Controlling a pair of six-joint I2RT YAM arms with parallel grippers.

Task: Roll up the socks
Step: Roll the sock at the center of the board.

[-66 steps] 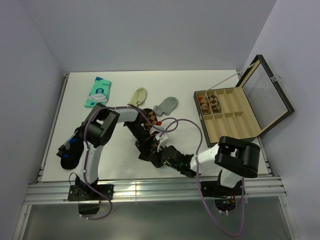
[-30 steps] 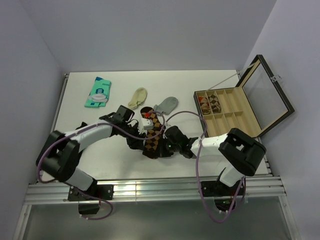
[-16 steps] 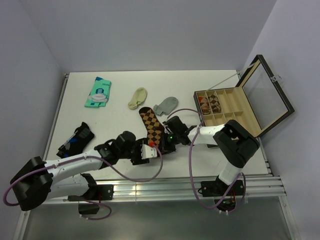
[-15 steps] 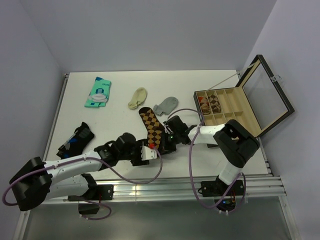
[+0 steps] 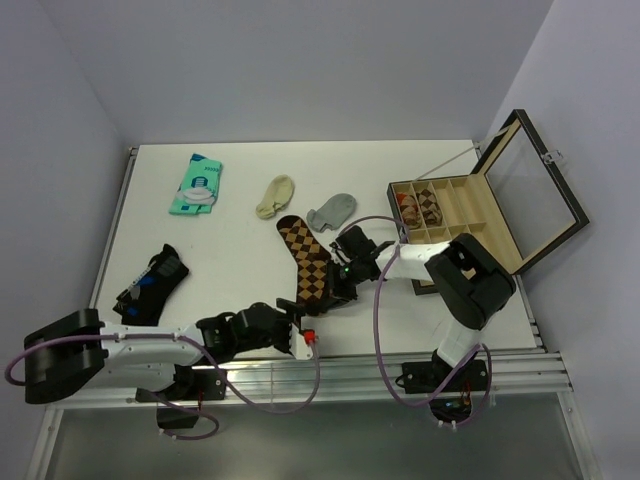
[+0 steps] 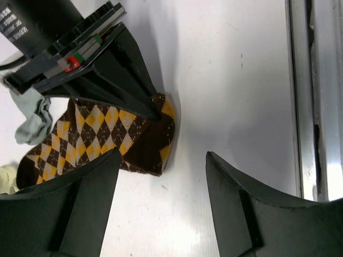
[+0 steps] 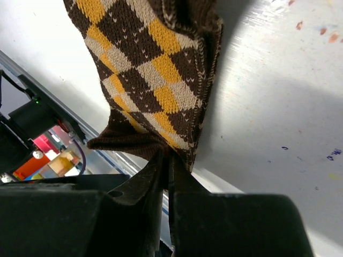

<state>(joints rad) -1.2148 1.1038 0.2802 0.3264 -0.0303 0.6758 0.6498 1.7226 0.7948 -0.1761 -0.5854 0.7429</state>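
The long dark-brown argyle sock (image 5: 305, 260) lies stretched flat on the white table, its toe toward the back. My right gripper (image 5: 318, 298) is shut on the sock's near end; the pinched, bunched cuff (image 7: 150, 64) shows right above the closed right gripper (image 7: 167, 158). My left gripper (image 5: 300, 335) sits low near the front edge, open and empty. In the left wrist view the left gripper (image 6: 163, 155) faces the sock (image 6: 107, 134), a short gap away. A grey ankle sock (image 5: 332, 210) and a cream one (image 5: 275, 195) lie flat behind the argyle sock.
An open compartment box (image 5: 480, 245) with a raised lid (image 5: 535, 190) stands at the right, rolled argyle socks (image 5: 420, 205) in two compartments. A teal-and-white packet (image 5: 197, 183) lies at the back left. A dark bundle with blue (image 5: 150, 280) lies near the left edge. The metal front rail (image 6: 305, 96) runs close by.
My left gripper has let go of the argyle sock, opened, and risen a little. The right gripper has stayed shut on the sock's near end, which now lies straighter.
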